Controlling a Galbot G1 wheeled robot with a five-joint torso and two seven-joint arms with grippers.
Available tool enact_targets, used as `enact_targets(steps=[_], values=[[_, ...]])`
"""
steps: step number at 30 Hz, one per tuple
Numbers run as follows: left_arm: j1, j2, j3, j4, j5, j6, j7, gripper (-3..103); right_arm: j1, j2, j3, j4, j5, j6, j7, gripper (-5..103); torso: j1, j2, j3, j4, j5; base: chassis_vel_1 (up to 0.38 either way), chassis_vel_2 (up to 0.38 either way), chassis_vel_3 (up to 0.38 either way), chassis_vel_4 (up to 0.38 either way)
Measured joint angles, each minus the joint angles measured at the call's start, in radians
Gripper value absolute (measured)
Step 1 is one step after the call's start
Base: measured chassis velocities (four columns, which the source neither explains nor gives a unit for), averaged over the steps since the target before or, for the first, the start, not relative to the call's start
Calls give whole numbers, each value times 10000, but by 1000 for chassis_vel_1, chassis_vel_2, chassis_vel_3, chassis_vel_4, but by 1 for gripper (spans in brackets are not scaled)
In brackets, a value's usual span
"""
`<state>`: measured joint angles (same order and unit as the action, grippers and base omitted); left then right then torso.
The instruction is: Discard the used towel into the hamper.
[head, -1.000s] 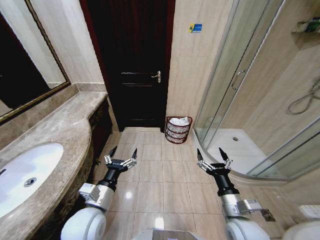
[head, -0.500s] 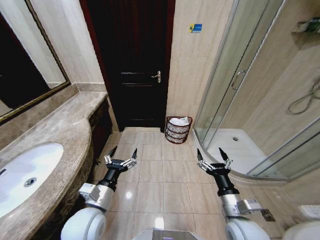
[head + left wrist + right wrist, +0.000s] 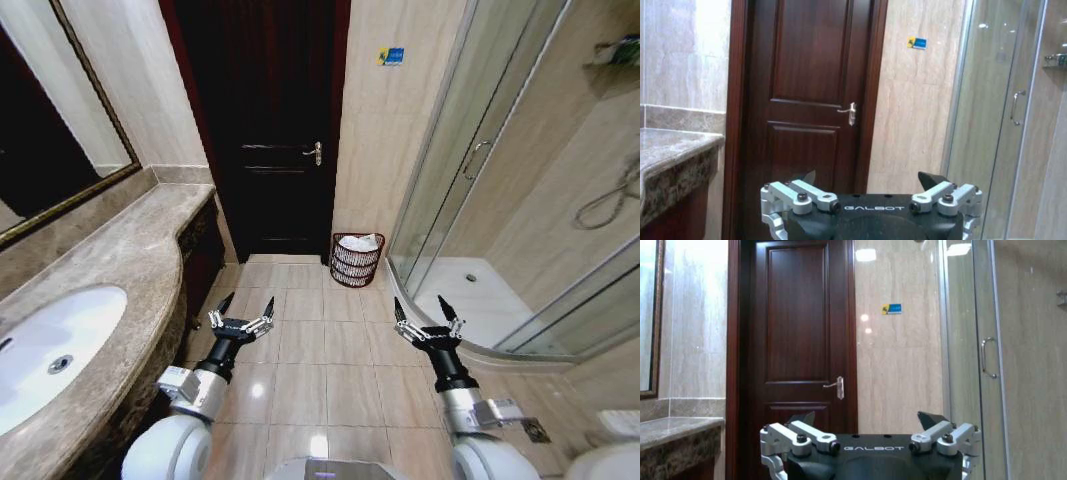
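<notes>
Hamper: small round dark red-brown wire basket (image 3: 357, 259) with horizontal rings, tapering downward, white cloth inside; on glossy beige floor tiles (image 3: 305, 345) just right of the dark panelled wooden door (image 3: 262, 120).
Left gripper (image 3: 241, 305): black, fingers spread, empty, near side of the door.
Right gripper (image 3: 420, 307): likewise spread, empty.
Writing: "GALBOT" on both grippers.

both grippers (image 3: 243, 304) (image 3: 425, 308) forward, empty, spread
</notes>
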<state>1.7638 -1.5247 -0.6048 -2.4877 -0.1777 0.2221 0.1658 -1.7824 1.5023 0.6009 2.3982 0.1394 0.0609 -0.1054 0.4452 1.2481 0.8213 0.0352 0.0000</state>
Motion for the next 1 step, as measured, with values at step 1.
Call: enact_targets(steps=[1], values=[[0, 0, 0, 0, 0, 0, 0, 100, 0, 0, 0, 0, 0, 0, 0, 100, 0, 0, 0, 0, 0, 0, 0, 0, 0]])
